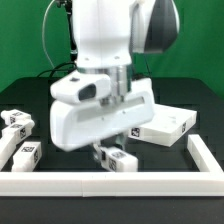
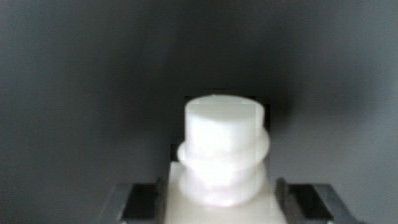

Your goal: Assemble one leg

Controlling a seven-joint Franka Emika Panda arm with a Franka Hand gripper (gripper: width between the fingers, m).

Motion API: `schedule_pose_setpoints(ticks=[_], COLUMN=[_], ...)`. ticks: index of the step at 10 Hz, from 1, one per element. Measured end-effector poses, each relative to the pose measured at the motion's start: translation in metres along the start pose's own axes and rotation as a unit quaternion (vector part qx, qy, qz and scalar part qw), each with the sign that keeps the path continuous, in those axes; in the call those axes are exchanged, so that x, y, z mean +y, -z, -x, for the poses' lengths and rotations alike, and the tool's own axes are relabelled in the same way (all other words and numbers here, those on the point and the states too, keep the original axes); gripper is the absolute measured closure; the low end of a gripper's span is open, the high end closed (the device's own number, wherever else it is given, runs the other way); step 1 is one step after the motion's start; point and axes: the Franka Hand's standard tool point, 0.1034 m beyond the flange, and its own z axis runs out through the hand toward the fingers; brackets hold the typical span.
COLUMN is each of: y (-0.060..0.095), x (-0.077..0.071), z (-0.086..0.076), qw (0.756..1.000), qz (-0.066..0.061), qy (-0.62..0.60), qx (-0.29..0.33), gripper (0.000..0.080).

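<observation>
Wrist view first: the gripper (image 2: 222,200) is closed on the leg (image 2: 222,140). Its two dark fingers (image 2: 143,200) sit just beside the white post, one on each side. The post runs away from the camera and ends in a stepped round tip (narrower at the very end). Everything behind it is a dark blur.

From the exterior view, the gripper (image 1: 108,152) sits in the lower middle of the frame, under the arm's bulky white wrist housing (image 1: 95,110). The leg (image 1: 120,159) shows at the fingertips with its black-and-white tag facing the camera. Whether its lower end touches the dark table (image 1: 195,100) cannot be told.

Just beyond, toward the exterior view's right, the flat white square panel (image 1: 168,125) lies on the table, partly hidden by the housing. At the exterior view's left, well apart from the gripper, three loose tagged posts (image 1: 16,118) lie near one another. A low white wall (image 1: 60,182) runs across the lower part of the frame and turns up along the right edge. A green backdrop (image 1: 20,40) fills the upper left.
</observation>
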Motion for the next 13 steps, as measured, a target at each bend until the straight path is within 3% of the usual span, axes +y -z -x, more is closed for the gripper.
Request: schedule_pose_setpoints(ticks=[2, 3, 8, 9, 10, 11, 13], y=[0.008, 0.008, 0.007, 0.005, -0.002, -0.007, -0.007], x=[0.002, -0.003, -0.001, 0.008, 0.008, 0.003, 0.000], z=[0.046, 0.057, 0.058, 0.082, 0.104, 0.111, 0.107], qw=[0.999, 0.997, 0.997, 0.994, 0.988, 0.985, 0.982], qz=[0.012, 0.004, 0.005, 0.008, 0.003, -0.002, -0.005], qy=[-0.030, -0.076, -0.072, -0.111, -0.152, -0.172, -0.190], qx=[-0.008, -0.018, -0.013, -0.007, -0.012, -0.017, -0.015], gripper=[0.0511, 0.0511, 0.0511, 0.0511, 0.0511, 0.0511, 0.0511])
